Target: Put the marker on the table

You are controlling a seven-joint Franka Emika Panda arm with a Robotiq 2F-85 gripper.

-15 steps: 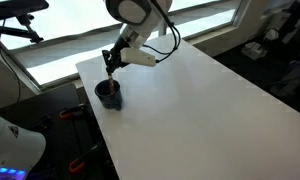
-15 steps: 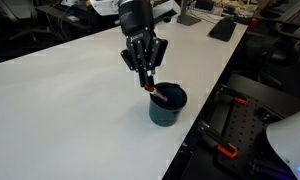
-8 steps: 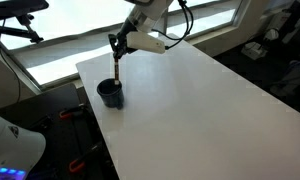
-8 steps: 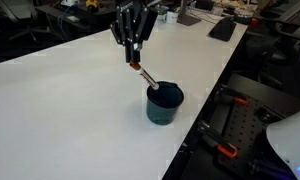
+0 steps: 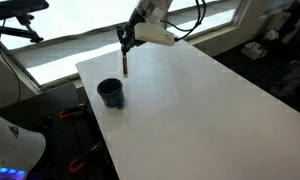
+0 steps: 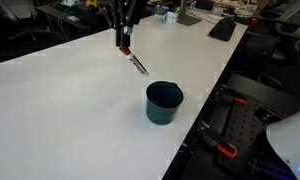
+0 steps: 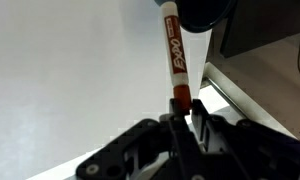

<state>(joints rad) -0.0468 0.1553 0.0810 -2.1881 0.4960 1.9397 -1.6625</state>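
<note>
Your gripper [image 5: 123,41] is clamped on the marker [image 5: 124,62], which hangs toward six o'clock over the table [image 5: 190,110]; the dark cup [image 5: 111,93] sits at its seven o'clock.

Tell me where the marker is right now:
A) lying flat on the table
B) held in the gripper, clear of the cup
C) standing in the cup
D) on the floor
B: the marker hangs from the shut gripper above the table, its lower tip apart from the dark cup.
</note>
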